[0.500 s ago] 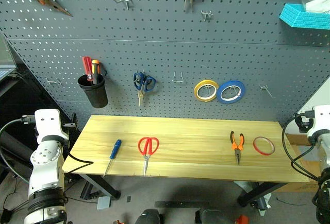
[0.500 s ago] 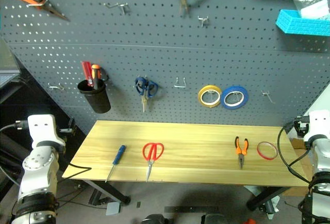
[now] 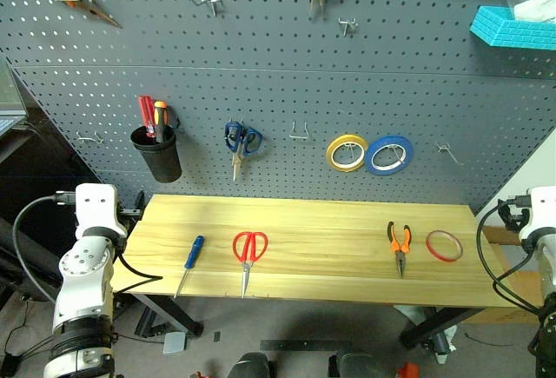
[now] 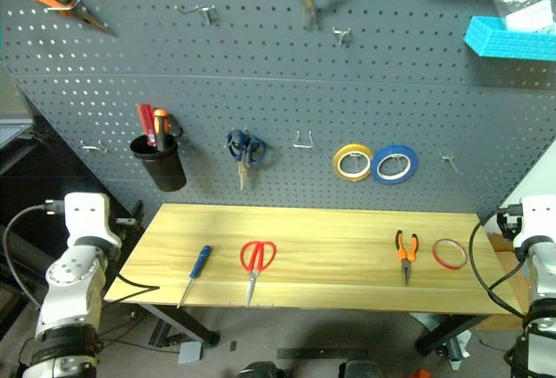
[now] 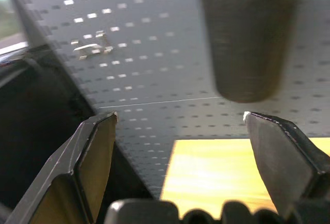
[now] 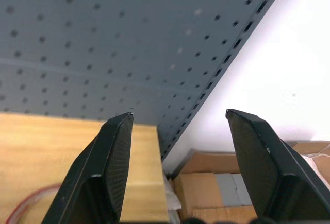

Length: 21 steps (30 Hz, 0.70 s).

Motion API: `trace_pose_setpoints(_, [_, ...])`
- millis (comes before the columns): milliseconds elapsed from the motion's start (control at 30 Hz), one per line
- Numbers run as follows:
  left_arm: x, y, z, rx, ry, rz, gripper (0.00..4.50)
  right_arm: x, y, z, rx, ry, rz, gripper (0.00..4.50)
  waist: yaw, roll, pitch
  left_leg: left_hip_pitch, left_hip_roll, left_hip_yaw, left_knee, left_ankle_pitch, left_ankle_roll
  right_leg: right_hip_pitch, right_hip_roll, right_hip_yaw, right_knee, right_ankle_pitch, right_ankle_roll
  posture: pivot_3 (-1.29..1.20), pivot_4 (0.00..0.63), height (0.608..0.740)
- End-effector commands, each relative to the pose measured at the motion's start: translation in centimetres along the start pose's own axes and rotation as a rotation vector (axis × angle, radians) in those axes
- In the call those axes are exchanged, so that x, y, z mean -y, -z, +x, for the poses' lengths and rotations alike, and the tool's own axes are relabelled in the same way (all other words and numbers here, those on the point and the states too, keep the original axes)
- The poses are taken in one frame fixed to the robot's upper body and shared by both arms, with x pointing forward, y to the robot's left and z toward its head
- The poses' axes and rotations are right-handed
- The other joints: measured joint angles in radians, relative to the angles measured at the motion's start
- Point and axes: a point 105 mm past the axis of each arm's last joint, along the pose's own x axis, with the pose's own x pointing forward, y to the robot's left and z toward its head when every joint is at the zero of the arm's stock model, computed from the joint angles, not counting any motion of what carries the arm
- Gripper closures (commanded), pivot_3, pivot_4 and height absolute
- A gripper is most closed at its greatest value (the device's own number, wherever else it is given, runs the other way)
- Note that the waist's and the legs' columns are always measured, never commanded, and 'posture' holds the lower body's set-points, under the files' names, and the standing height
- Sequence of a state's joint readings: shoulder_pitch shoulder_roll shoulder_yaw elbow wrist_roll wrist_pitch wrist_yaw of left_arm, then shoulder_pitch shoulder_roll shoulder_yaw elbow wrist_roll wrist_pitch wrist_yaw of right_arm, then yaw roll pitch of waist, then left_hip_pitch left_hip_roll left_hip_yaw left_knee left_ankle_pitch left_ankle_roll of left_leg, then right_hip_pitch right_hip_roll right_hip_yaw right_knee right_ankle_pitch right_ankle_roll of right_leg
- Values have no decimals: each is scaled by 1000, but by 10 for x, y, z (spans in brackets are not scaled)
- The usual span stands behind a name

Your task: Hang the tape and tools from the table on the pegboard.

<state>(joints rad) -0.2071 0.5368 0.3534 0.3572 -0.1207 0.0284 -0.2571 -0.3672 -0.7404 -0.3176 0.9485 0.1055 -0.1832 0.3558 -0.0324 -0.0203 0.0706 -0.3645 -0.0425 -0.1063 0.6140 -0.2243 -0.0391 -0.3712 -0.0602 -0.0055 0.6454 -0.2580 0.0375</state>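
Tape, a thin red ring (image 3: 444,246), lies near the light wooden table's (image 3: 330,222) right end beside orange-handled pliers (image 3: 399,243); red-handled scissors (image 3: 248,251) and blue-handled screwdriver (image 3: 191,256) lie leftward, below the grey pegboard (image 3: 278,100). Both end effectors, left (image 5: 180,126) and right (image 6: 180,126), are released, empty.

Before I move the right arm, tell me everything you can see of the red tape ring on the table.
The red tape ring is a thin, narrow band, open in the middle so the wood shows through. It lies flat near the right end of the table, just right of the orange-and-black pliers and apart from them. Nothing touches it but the tabletop.
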Motion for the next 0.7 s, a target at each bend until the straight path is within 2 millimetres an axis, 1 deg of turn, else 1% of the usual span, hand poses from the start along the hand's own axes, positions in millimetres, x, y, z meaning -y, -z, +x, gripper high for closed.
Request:
trace_pose_setpoints(33, [13, -30, 4, 101, 60, -18, 282, -3, -12, -3, 51, -24, 17, 1619, 0, 0, 0, 0, 0, 0, 0, 0, 0, 0, 0, 0, 0, 0, 0, -53, 0, 740])
trace_pose_setpoints(200, [33, -33, 11, 53, 124, -27, 282, -25, -2, -18, 25, -125, 13, 1619, -3, 1, -1, 1, 1, 0, 0, 0, 0, 0, 1, 0, 1, 0, 0, -76, 12, 740])
trace_pose_setpoints(233, [34, -35, 12, 53, 128, -30, 282, -27, -1, -19, 22, -129, 15, 1619, -3, 1, -1, 1, 1, 0, 0, 0, 0, 0, 2, 1, 1, 0, 0, -79, 16, 740])
trace_pose_setpoints(300, [46, -43, 13, 76, 163, 0, 282, -31, -2, -24, 20, -147, 14, 1619, -4, 2, 1, 1, 1, 0, 0, 0, 0, 0, 2, 1, 1, 0, 0, -97, 35, 740])
trace_pose_setpoints(367, [60, -47, 15, 72, 204, -6, 282, -36, -4, -29, 25, -168, 15, 1619, -7, 2, 2, 1, 1, 1, 0, 0, 0, 0, 2, 2, 1, 0, 0, -115, 50, 740])
trace_pose_setpoints(467, [71, -53, 17, 79, 236, 3, 282, -37, -7, -33, 27, -172, 23, 1619, -16, 2, 4, 1, 1, 2, 0, 0, 0, 0, 2, 3, 1, 0, 1, -141, 71, 740])
trace_pose_setpoints(600, [94, -60, 22, 65, 311, 3, 282, -38, -9, -36, 0, -173, 25, 1619, -24, 3, 14, 1, 2, 3, 0, 0, 0, 0, 4, 4, 0, 0, 1, -167, 92, 740])
trace_pose_setpoints(700, [114, -67, 20, 74, 394, -25, 282, -51, -9, -35, -36, -224, -6, 1619, -32, 3, 28, 1, 2, 4, 0, 0, 0, -1, 4, 7, 1, 0, 1, -185, 117, 740])
